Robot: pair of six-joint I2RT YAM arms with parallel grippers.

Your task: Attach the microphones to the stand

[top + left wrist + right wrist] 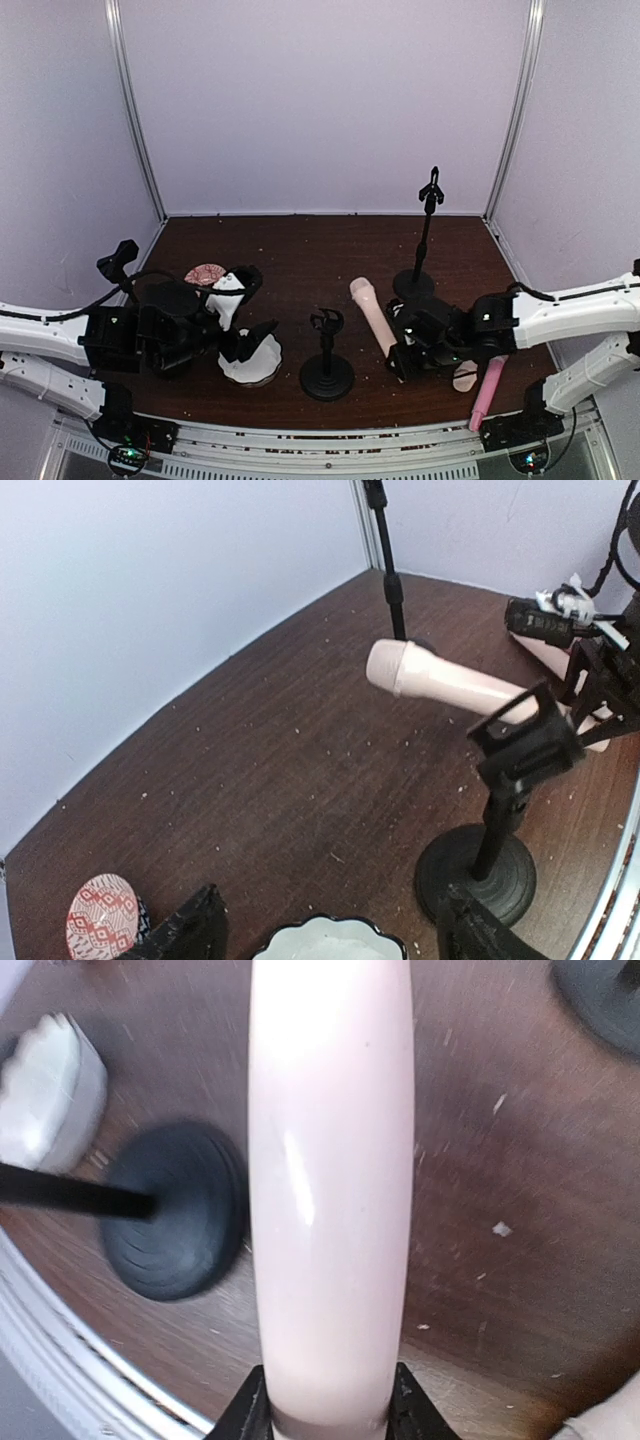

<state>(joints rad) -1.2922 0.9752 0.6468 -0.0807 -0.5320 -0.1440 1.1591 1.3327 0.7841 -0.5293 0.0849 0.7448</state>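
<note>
At the far left a red-patterned disc (205, 273) lies flat on the brown surface (300, 250). Just right of it, the left pincer (250, 342) hangs over a white bowl (262, 375) with a scalloped rim. Its jaws are partly open well above the bowl and grip nothing.

Next comes the short stand (327, 372), upright on its round base near the front edge. Right of that is the cream microphone (370, 312), set at an angle, with its rounded head towards the back wall and its handle end towards the near edge. The right pincer (396, 352) has that handle end between its fingers (245, 1415). In the wrist view both press against the handle's sides, so it is gripped, and it is lifted clear of the surface.

Behind the pincer the tall stand (425, 235) rises upright. Under the right arm a second cream microphone (465, 377) peeks out, mostly hidden. Just beside it the pink microphone (488, 392) lies on the surface, pointing towards the front edge.
</note>
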